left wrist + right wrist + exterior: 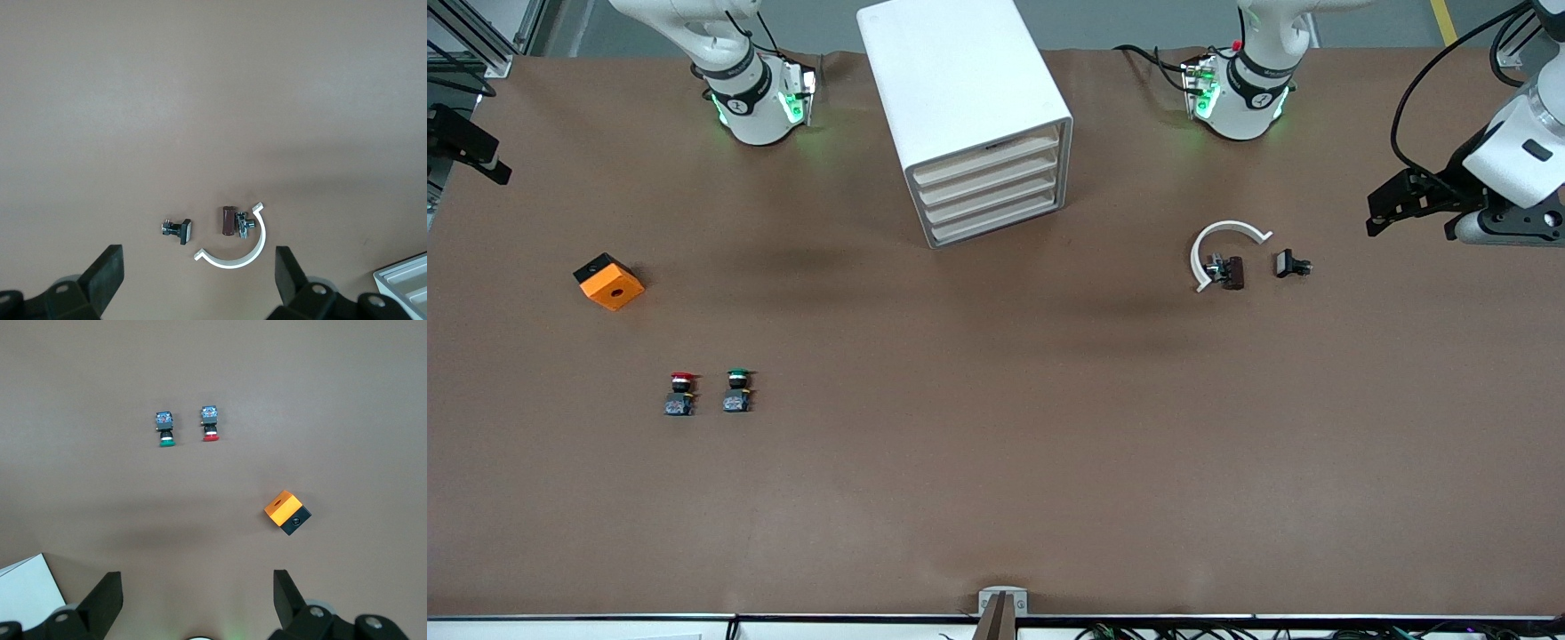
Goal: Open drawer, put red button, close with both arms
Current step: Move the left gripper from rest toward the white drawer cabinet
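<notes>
The white cabinet [960, 98] stands at the middle of the table near the arms' bases, with four pale beige drawers [992, 191] all shut. The red button [682, 391] stands toward the right arm's end, beside the green-capped switch [737, 389]. Both also show in the right wrist view, the red button [211, 432] and the green one [166, 430]. My right gripper [197, 587] is open and empty, high at that end of the table [485, 160]. My left gripper [198, 263] is open and empty, high at the left arm's end [1383, 212].
An orange cube with a hole [609, 281] lies farther from the front camera than the buttons. A white curved piece [1221, 242], a small brown part [1232, 272] and a small black part [1291, 264] lie toward the left arm's end.
</notes>
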